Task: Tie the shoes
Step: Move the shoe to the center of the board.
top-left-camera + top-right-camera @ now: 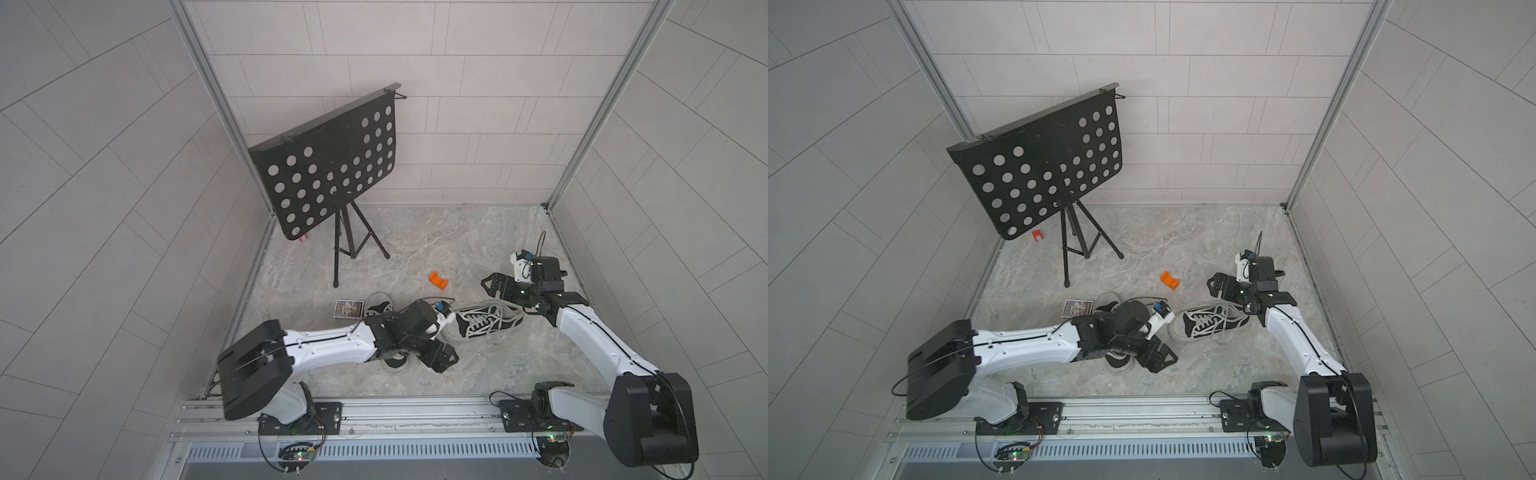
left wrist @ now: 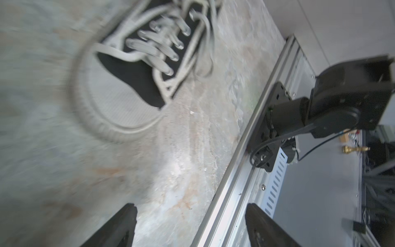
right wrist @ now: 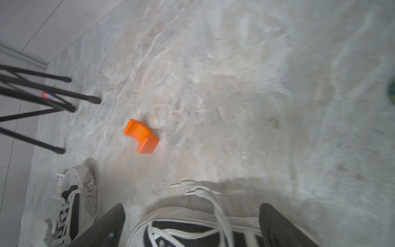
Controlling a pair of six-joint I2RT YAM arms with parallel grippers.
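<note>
**Untied shoe lies crosswise between two empty claws**
One shoe (image 1: 487, 323) lies across the floor (image 1: 419, 249), toe toward the left arm and heel toward the right, its laces (image 1: 495, 336) loose around it. The right claw (image 3: 192, 206) hangs spread and empty just over it, and looks the nearer. The left claw (image 2: 190, 210), also spread and empty, sits off the toe. The second shoe (image 1: 377, 308) is mostly hidden under the left arm.

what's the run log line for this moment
left gripper: open, empty, over floor | right gripper: open, empty, near shoe | other shoe: partly under left arm | laces: trailing on floor
</note>
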